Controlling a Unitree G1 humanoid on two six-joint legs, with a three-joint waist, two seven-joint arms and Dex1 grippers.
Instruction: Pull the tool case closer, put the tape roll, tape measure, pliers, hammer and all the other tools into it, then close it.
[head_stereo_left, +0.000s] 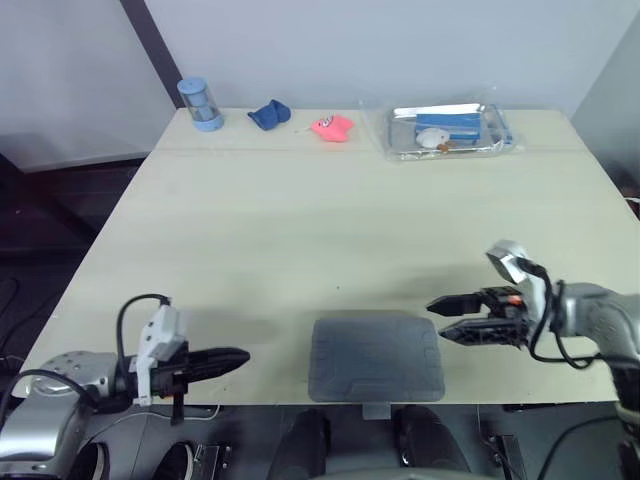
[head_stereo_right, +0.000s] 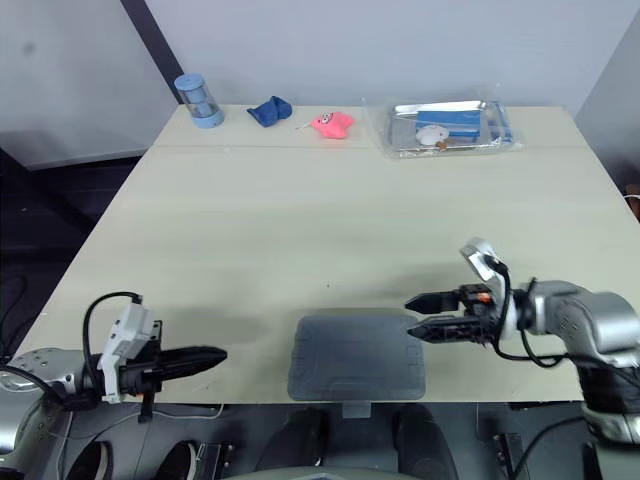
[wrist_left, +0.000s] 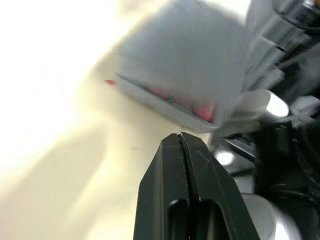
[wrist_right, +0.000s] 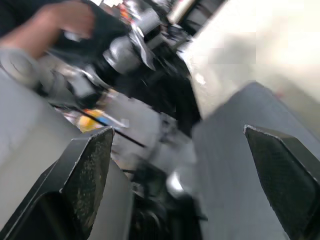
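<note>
The grey tool case (head_stereo_left: 376, 357) lies with its lid down at the table's front edge, in the middle. My left gripper (head_stereo_left: 243, 358) is shut and empty, pointing at the case's left side from a short distance. In the left wrist view the shut fingertips (wrist_left: 180, 136) face the case (wrist_left: 190, 65), with red showing along its seam. My right gripper (head_stereo_left: 437, 319) is open at the case's far right corner, its jaws spread just beside the edge. In the right wrist view the case lid (wrist_right: 240, 150) shows mostly behind and around the right finger.
Along the table's far edge stand a blue cylinder (head_stereo_left: 200, 104), a blue cloth (head_stereo_left: 269, 115), a pink object (head_stereo_left: 332, 127) and a clear plastic tray (head_stereo_left: 500, 140) holding blue items. A person's hand (wrist_right: 55, 20) shows beyond the table in the right wrist view.
</note>
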